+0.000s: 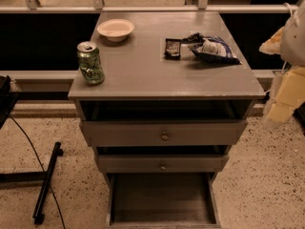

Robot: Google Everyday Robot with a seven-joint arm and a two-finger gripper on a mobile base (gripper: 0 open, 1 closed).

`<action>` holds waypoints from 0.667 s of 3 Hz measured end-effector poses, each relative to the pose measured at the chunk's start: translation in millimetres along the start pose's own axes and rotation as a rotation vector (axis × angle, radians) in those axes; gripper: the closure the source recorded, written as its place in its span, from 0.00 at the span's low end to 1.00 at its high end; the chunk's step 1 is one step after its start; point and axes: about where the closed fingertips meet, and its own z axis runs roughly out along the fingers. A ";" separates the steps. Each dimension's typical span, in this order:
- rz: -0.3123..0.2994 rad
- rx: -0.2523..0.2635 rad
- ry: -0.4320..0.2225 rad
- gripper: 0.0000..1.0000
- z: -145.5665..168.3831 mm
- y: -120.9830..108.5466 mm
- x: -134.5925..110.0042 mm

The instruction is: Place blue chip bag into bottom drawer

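Reach step judged in hand. Blue chip bag (215,49) seen ungrasped on counter (157,73), far right. Bottom drawer (162,199) pulled open. Gripper (286,92) held beside counter's right edge (open, empty); descent onto bag needed.

No legible print on the blue chip bag (215,49), green can (90,63) or black packet (172,48); tool (282,103) at right edge.

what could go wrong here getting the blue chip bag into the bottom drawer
1. The dark packet lies close beside the blue chip bag, so the tool, at the right edge, might catch it too.
2. The top drawer and middle drawer stand partly open above the bottom drawer; a released bag could land in one.
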 end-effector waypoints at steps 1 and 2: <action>0.000 0.000 0.000 0.00 0.0 0.0 0.0; 0.028 0.046 -0.033 0.00 6.6 -19.3 -6.2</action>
